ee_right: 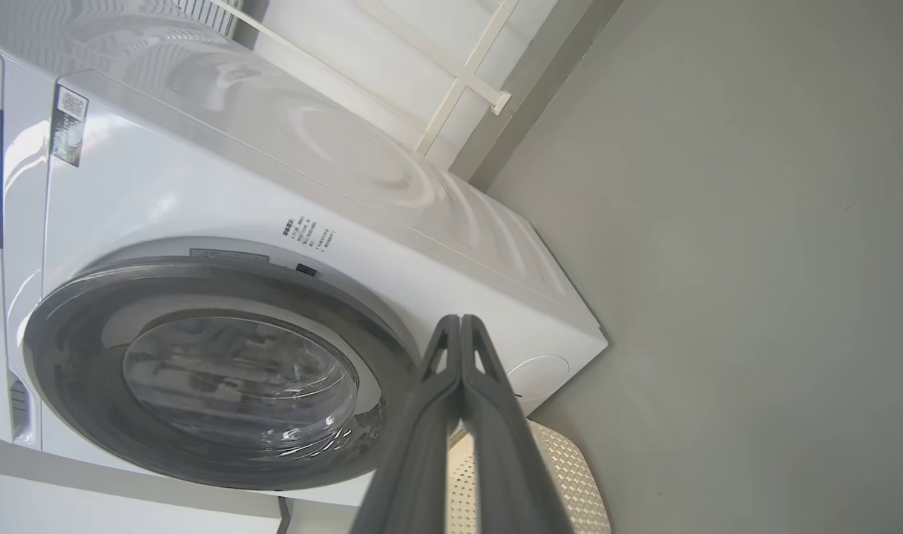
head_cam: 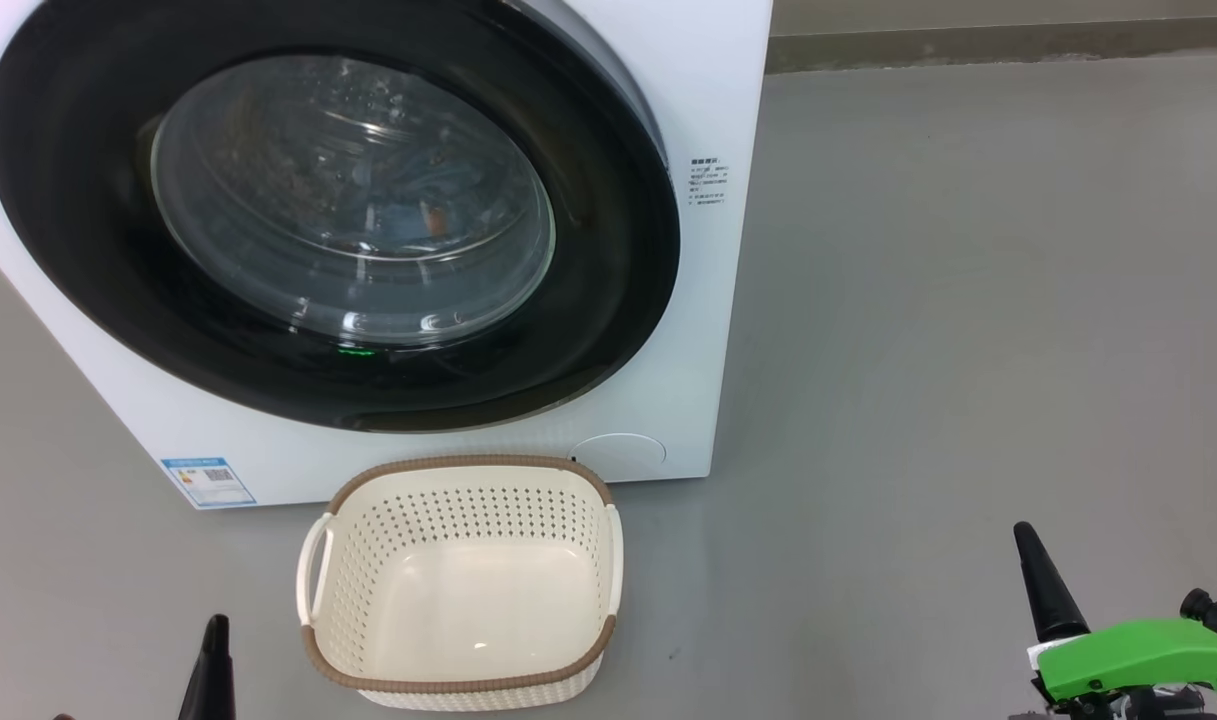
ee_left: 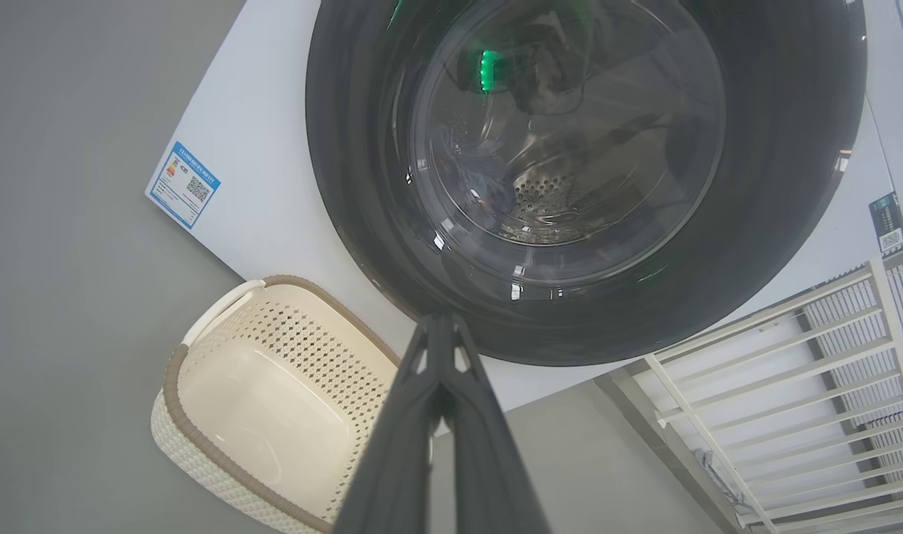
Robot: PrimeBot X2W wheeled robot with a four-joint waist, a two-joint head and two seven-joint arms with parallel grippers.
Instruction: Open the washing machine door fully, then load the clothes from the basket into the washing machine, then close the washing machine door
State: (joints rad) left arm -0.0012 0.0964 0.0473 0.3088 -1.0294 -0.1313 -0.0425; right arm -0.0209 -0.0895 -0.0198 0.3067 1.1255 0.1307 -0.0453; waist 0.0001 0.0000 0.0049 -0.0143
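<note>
The washing machine [head_cam: 713, 90] stands ahead with its door [head_cam: 588, 340] lying against the front. Through the glass bowl, light-blue clothes [head_cam: 418, 212] with an orange spot lie in the drum; the left wrist view also shows the clothes [ee_left: 488, 196]. On the floor before the machine, the cream basket [head_cam: 468, 472] holds nothing. My left gripper [head_cam: 215, 635] is shut at the lower left, beside the basket's left handle. My right gripper [head_cam: 1030, 548] is shut at the lower right, well clear of the basket. Each wrist view shows its gripper closed and holding nothing: left gripper [ee_left: 440, 322], right gripper [ee_right: 460, 322].
Grey floor [head_cam: 968, 350] spreads to the machine's right. A blue label [head_cam: 208, 482] and a round cover [head_cam: 618, 455] sit low on the machine's front. A white slatted rack [ee_left: 792, 386] stands beside the machine. A green part [head_cam: 1138, 655] sits on my right wrist.
</note>
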